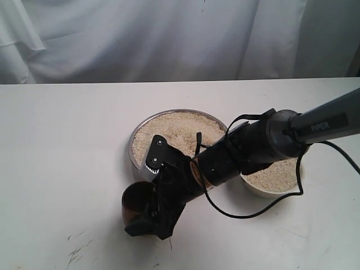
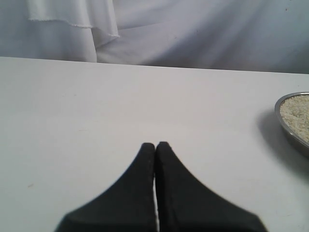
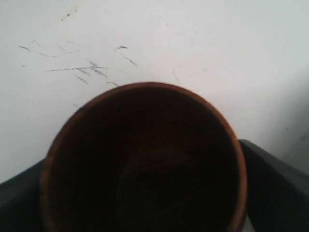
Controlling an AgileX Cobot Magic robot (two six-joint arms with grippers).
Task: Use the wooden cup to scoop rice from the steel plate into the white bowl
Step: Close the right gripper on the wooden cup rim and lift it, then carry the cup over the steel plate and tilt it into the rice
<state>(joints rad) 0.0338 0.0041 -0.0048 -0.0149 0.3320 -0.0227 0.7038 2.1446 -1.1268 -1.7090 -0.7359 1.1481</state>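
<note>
Exterior view, blocked parts first: near-right side of steel plate (image 1: 169, 112) and back part of white bowl (image 1: 264, 192) covered by the right arm (image 1: 270, 138). Can't tell whether plate and bowl touch. Black cable (image 1: 247, 211) looped past the bowl's front.

Left wrist view: only a sliver of the plate (image 2: 285, 123), cut off by the frame, some rice showing in it. Left gripper (image 2: 155, 145) closed tip to tip, nothing between, over bare table (image 2: 72, 106), well apart from the plate.

Right wrist view: wooden cup (image 3: 145, 145) filling most of the frame, part of its rim cut off. Inside dark, contents unreadable. Black fingers (image 3: 273, 188) of right gripper (image 3: 145, 186) pressed against both sides of the cup, so clamped on it. Faint scuff marks (image 3: 82, 70) on the table beyond.

Containers:
- Plate about mid-table, filled with rice (image 1: 180, 132) nearly to the rim.
- Bowl just beside the plate, toward the table's right edge, also holding rice (image 1: 277, 175), a little below its rim.
- Cup (image 1: 136, 203) near the table's front edge, just in front of the plate's left part and tilted. Can't tell whether resting on the table or lifted.
</note>
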